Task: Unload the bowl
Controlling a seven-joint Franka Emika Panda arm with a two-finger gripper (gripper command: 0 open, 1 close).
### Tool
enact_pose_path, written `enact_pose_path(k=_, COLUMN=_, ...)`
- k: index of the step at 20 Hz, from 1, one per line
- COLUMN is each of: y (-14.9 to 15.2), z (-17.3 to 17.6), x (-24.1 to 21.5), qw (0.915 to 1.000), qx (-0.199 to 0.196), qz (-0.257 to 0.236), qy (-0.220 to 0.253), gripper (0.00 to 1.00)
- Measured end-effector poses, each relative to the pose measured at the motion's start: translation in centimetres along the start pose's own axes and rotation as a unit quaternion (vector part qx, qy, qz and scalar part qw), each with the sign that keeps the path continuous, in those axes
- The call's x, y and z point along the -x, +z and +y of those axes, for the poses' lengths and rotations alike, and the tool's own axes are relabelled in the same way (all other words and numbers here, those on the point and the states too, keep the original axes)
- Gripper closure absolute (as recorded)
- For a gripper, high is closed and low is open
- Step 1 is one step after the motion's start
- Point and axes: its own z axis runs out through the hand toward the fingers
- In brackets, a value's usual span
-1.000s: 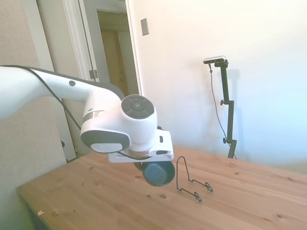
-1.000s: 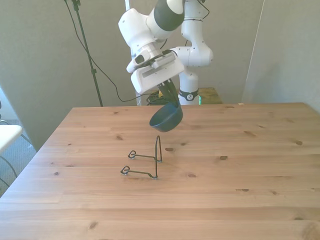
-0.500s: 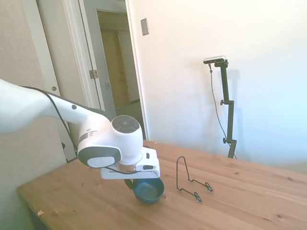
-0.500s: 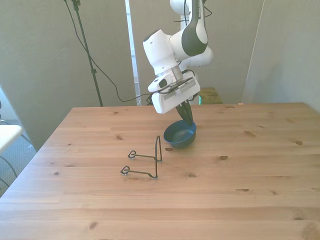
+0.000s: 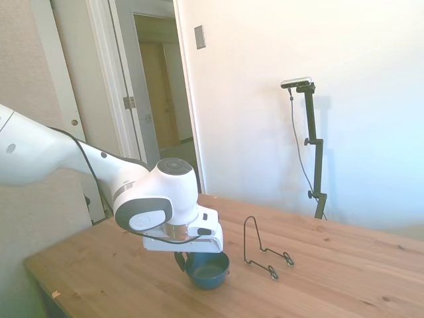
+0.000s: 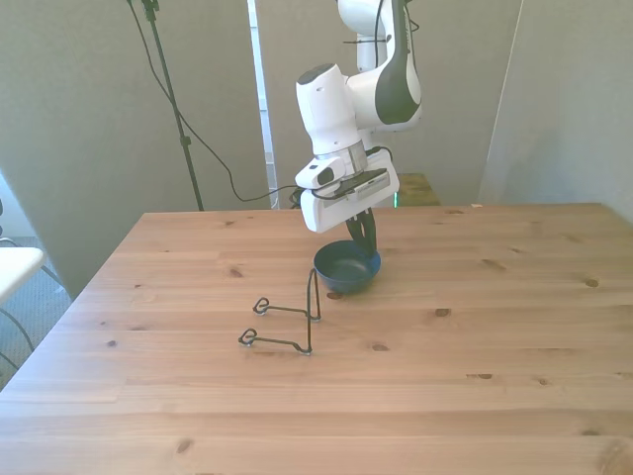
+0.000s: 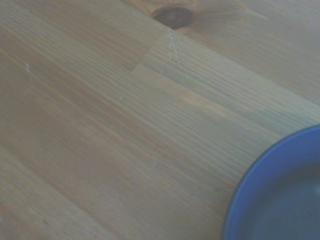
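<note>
On the wooden table (image 6: 475, 327), going left to right across the front view, I first see a thin black wire stand (image 6: 289, 319). It has an upright loop at one end and two low feet running toward the front view's left. It carries nothing.

Just beside the stand's upright loop, toward the front view's right, sits the bowl (image 6: 347, 268). It is small, round, dark teal-blue and glossy. It is upright with its opening facing up, and its base appears to rest on the tabletop. I cannot tell whether the bowl touches the wire loop; they look very close.

Above the bowl I see my white arm reaching down, its broad wrist block tilted. The gripper (image 6: 367, 234) comes down from that block onto the rim of the bowl on the side farthest from the stand. Its dark fingers are together on the rim, clamped on the bowl.

From the side view, the arm enters from the left and the wrist hides most of the gripper (image 5: 180, 260). The bowl (image 5: 208, 269) sits below it on the table (image 5: 344, 271), with the wire stand (image 5: 262, 251) near it to the right, apart from the bowl in this view.

From the wrist view, I see blurred wood grain with a dark knot (image 7: 173, 16), and a curved blue piece of the bowl (image 7: 280, 195).
</note>
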Motion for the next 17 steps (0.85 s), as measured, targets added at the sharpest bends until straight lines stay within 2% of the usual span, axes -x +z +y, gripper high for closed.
enact_pose_path(k=3, y=0.7, z=0.0, x=0.0, qw=0.9992, qx=0.020, qz=-0.008, qy=0.034, gripper=0.00)
enact_pose_path(k=9, y=0.2, z=-0.8, x=-0.3, qw=0.9946, qx=0.035, qz=0.012, qy=0.097, gripper=0.00)
enact_pose_path(k=17, y=-4.5, z=-2.5, x=3.1, qw=0.9925, qx=0.018, qz=0.049, qy=0.111, gripper=0.00)
